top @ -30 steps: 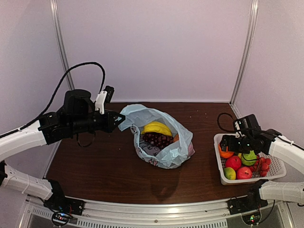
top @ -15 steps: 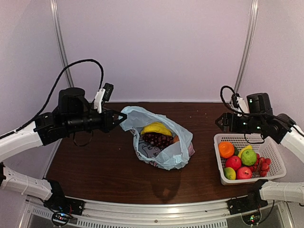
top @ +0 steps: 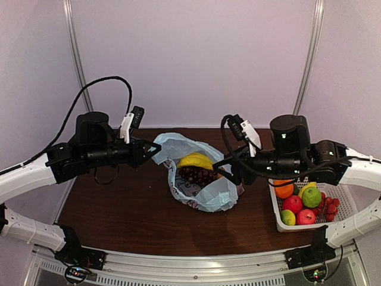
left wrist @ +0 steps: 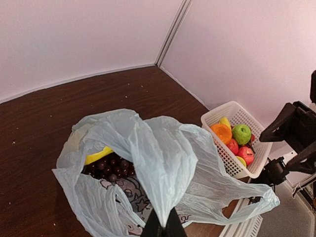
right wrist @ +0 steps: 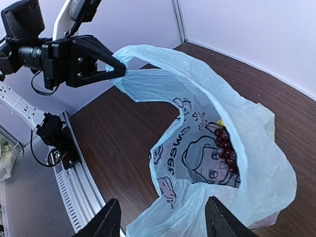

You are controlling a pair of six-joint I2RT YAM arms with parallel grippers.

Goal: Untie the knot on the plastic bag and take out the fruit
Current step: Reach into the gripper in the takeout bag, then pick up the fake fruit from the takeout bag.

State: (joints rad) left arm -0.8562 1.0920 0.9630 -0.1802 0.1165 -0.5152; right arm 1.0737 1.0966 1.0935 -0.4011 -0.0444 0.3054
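Left gripper [top: 153, 149] was clamped on a raised flap of the plastic bag [top: 205, 193], holding that edge up off the table [top: 119, 208]. Right gripper [top: 227, 171] was half open and closing on the bag's right rim, gripping nothing. The bag sat open between both, with the banana [top: 196, 159] and grapes [top: 196, 174] inside and the basket [top: 348, 215] to its right.
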